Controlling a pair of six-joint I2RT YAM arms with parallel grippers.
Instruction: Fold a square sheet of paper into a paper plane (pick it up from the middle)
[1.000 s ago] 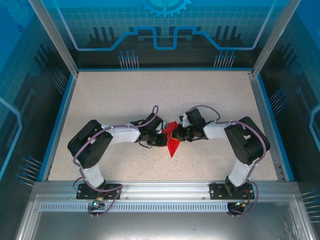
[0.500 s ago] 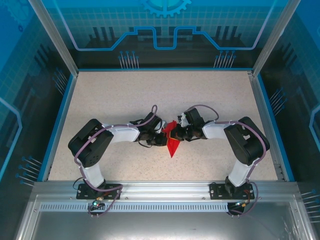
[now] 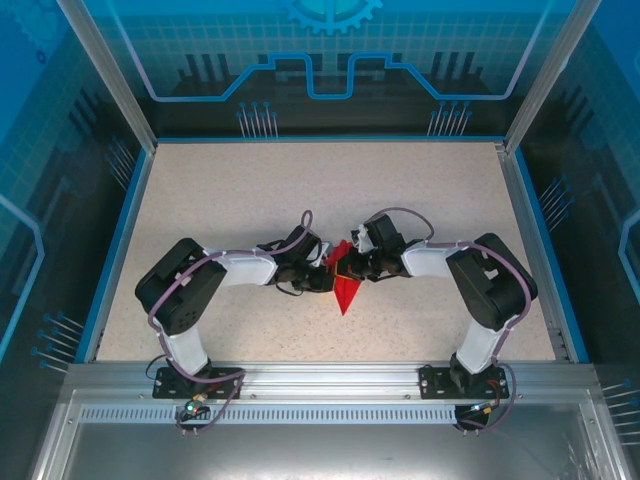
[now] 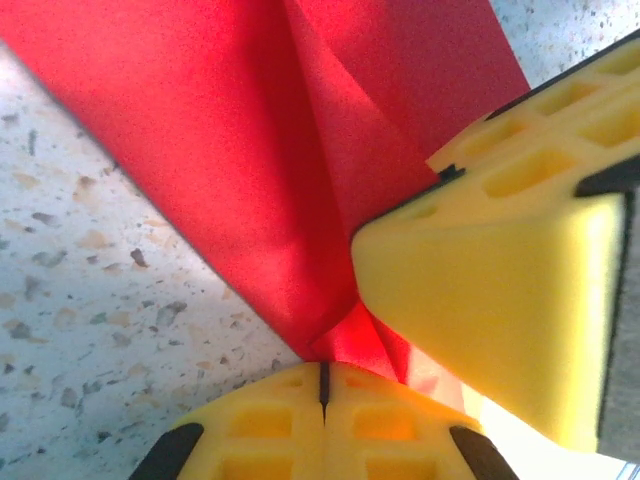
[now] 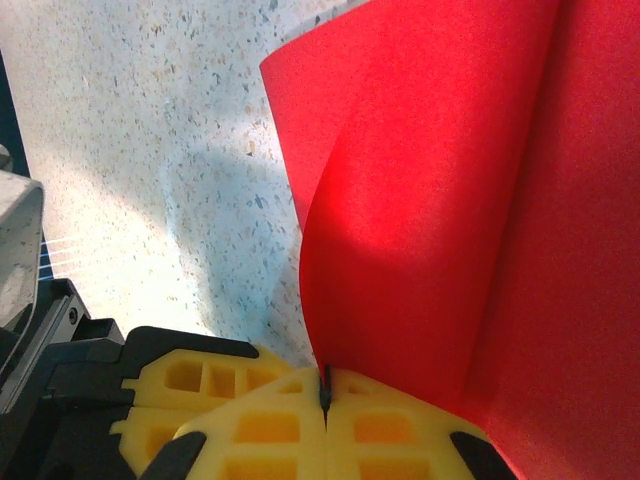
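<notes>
The square sheet of paper is bright red and folded into a narrow pointed shape, its tip toward the near edge. It rests on the table mid-centre between both grippers. My left gripper comes in from the left and is shut on a creased corner of the paper at its yellow fingertips. My right gripper comes in from the right and is shut on a curved edge of the paper, which enters the seam of its jaws. The two grippers nearly touch.
The speckled beige table has a blue rim on its left, far and right sides. In the left wrist view the right gripper's yellow finger is close by. The left gripper's finger sits beside mine in the right wrist view.
The right gripper has edged slightly left and away from the near edge, drawing closer to the left gripper. The paper and left arm have barely moved.
</notes>
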